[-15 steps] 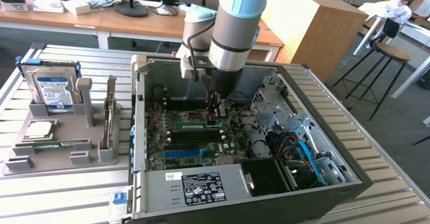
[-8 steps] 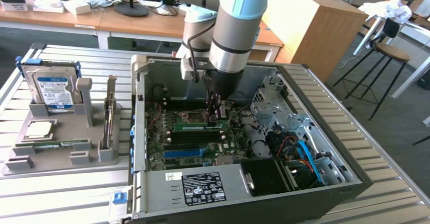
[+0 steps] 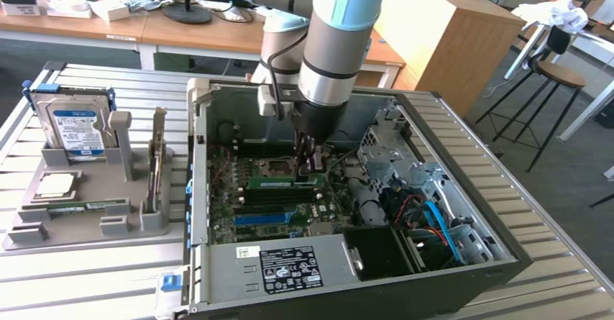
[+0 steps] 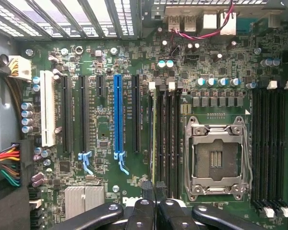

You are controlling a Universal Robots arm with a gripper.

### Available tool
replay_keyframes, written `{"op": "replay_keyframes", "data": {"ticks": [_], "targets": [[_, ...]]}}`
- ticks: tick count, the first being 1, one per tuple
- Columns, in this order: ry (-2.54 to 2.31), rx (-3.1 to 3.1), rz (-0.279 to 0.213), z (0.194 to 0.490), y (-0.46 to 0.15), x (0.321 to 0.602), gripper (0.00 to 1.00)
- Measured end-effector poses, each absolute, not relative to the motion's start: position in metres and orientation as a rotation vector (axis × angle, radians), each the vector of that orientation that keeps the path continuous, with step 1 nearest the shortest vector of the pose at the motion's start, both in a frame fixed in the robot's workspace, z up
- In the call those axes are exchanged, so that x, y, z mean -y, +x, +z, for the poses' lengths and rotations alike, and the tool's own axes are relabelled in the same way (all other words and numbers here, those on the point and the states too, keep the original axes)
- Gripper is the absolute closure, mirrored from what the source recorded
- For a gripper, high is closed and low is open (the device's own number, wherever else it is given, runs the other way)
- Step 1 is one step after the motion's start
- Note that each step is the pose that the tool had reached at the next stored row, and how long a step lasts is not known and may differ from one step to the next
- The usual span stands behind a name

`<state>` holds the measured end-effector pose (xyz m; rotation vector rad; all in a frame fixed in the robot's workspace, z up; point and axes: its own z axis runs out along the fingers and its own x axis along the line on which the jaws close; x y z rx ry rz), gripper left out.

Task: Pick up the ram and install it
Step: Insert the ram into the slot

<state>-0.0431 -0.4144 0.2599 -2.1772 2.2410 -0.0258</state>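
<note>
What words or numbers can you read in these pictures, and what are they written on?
"DELL" (it seems to read so): white letters on the motherboard.
Label on the hard drive: too small to read.
Black label on the power supply: too small to read.
Any print on the ram: too small to read.
White print beside the blue slot: too blurred to read.

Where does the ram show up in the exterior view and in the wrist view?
Exterior view: the ram is the green stick on the motherboard at the tip of the gripper, just in front of the CPU socket.
Wrist view: the ram is seen edge-on, a thin strip among the black memory slots, running out from the gripper.
Shared landmark: the CPU socket, which sits beside the ram in both.
</note>
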Motion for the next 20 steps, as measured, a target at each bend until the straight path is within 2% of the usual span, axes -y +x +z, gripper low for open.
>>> {"op": "replay_keyframes", "data": {"ticks": [20], "targets": [[-2.178,-2.240,-0.026,0.2508,-0.0431,0.4144,0.89]]}}
